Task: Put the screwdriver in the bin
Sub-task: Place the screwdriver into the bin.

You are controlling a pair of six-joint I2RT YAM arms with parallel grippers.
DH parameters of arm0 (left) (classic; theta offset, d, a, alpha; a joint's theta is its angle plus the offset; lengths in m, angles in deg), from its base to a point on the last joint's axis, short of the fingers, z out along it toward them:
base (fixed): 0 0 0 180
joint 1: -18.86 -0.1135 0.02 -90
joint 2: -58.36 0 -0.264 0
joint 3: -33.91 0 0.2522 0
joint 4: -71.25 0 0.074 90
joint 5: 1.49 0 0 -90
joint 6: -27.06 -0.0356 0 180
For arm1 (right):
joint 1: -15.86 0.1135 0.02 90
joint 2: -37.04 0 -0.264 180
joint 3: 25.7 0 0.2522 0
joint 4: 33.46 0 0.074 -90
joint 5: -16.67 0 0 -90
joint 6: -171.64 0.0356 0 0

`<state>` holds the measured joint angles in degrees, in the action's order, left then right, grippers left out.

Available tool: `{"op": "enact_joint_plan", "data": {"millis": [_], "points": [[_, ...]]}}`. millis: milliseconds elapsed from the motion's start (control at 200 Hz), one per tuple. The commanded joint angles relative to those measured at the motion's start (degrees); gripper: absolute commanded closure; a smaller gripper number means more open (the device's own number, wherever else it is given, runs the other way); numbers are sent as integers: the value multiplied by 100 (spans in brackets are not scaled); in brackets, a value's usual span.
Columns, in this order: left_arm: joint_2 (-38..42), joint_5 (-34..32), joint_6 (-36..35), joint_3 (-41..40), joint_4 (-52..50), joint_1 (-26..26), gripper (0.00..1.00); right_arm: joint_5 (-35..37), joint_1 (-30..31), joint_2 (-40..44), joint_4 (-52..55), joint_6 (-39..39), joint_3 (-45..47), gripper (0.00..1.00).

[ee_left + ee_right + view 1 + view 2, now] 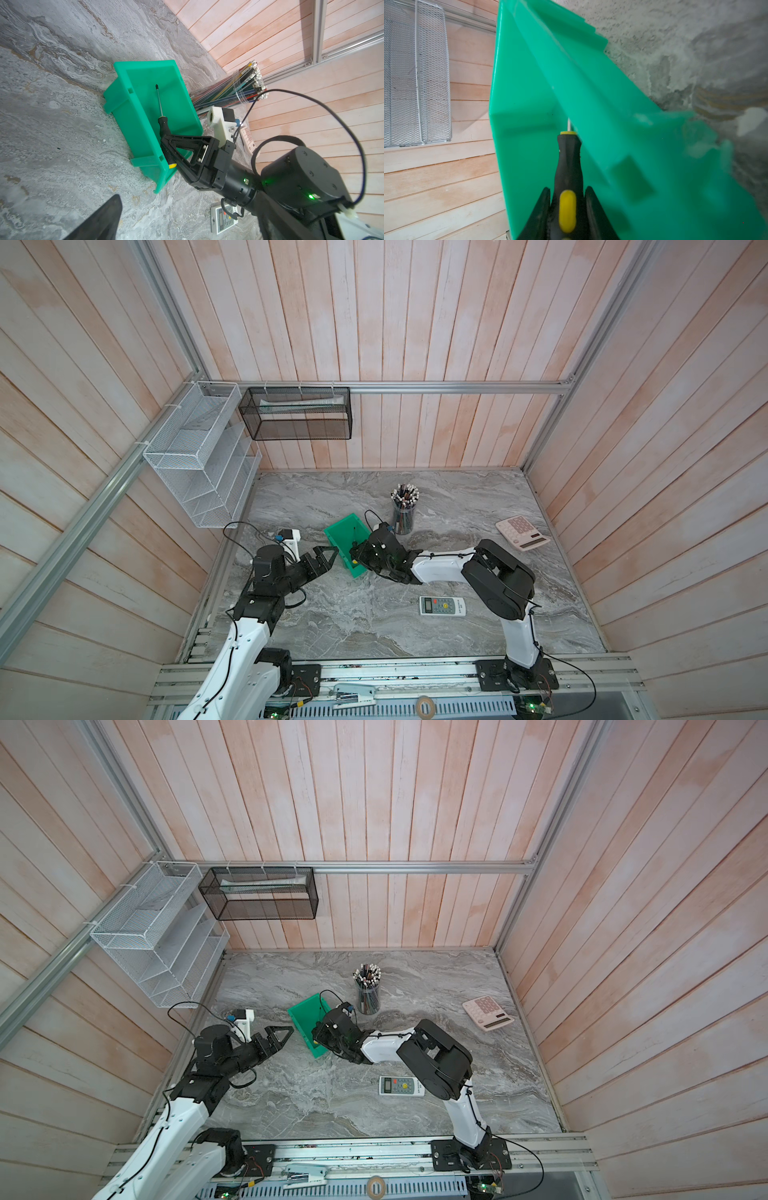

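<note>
The green bin (346,527) (302,1011) lies on the marble table left of centre. My right gripper (356,555) (164,143) (568,192) reaches in over the bin's low front lip and is shut on the screwdriver (163,126) (568,162), gripping its black and yellow handle. The thin shaft (159,101) points along the inside of the bin (135,116) toward its back wall, and the yellow butt end sticks out over the lip. Whether the tip touches the bin floor (612,145) I cannot tell. My left gripper (327,556) (280,1036) hovers just left of the bin, open and empty, with both fingers (108,218) showing.
A clear cup of pencils (403,512) stands just behind the bin to the right. A pink calculator (522,533) lies at the right and a white remote (441,605) in front of the right arm. A white wire rack (199,460) and a black mesh basket (299,412) hang on the walls.
</note>
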<state>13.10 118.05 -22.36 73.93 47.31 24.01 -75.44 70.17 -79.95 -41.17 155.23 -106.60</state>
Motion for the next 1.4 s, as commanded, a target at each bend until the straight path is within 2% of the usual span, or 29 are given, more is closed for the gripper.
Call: {"op": "enact_joint_plan", "data": {"millis": [0,85,315,345,550,1100,1205,1230,1335,1395], "points": [[64,-9,47,-57,122,-29,0,256,64,48,-137,38,-95,73],[63,-11,55,-61,126,-30,0,259,64,80,-164,75,-33,68],[61,-61,125,-117,156,-27,0,70,54,53,-623,152,101,64],[71,-57,139,-125,164,-30,0,46,53,60,-698,169,125,59],[143,-95,170,-108,108,-28,0,-43,29,213,-927,150,318,56],[197,-175,231,106,-57,-25,0,-333,-64,660,-1268,-43,572,25],[201,-203,223,160,-107,-14,0,-429,-87,676,-1302,-107,552,23],[200,-211,218,169,-115,-14,0,-439,-91,690,-1314,-130,558,18],[195,-245,240,203,-104,-17,0,-459,-82,818,-1279,-300,555,13],[188,-266,240,221,-92,-15,0,-364,-89,962,-1204,-443,600,4]]}}
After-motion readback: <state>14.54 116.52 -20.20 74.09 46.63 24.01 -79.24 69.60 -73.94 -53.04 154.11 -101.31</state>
